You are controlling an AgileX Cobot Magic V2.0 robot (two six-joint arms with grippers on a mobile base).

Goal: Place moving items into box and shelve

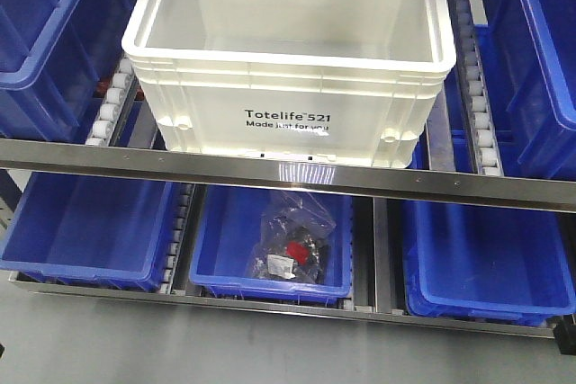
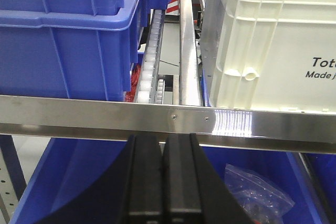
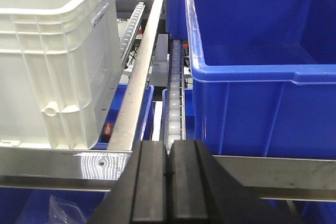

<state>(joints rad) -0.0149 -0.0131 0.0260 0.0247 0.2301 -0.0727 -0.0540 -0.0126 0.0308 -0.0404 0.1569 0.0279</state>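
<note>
A white Totelife box (image 1: 288, 51) stands empty on the upper roller shelf; it also shows in the left wrist view (image 2: 273, 40) and the right wrist view (image 3: 52, 61). A clear plastic bag with red and dark parts (image 1: 292, 240) lies in the middle blue bin (image 1: 216, 249) on the lower level, and its corner shows in the left wrist view (image 2: 257, 195). My left gripper (image 2: 163, 145) is shut and empty, just below the steel rail (image 2: 168, 116). My right gripper (image 3: 167, 153) is shut and empty, in front of the rail (image 3: 63, 166). Only a bit of each arm shows in the front view.
Blue bins stand either side of the white box on the upper level (image 1: 45, 33) (image 1: 540, 51), with roller tracks (image 1: 477, 96) between. More blue bins sit on the lower level, left (image 1: 90, 231) and right (image 1: 490, 267). The steel rail (image 1: 288, 173) crosses the front.
</note>
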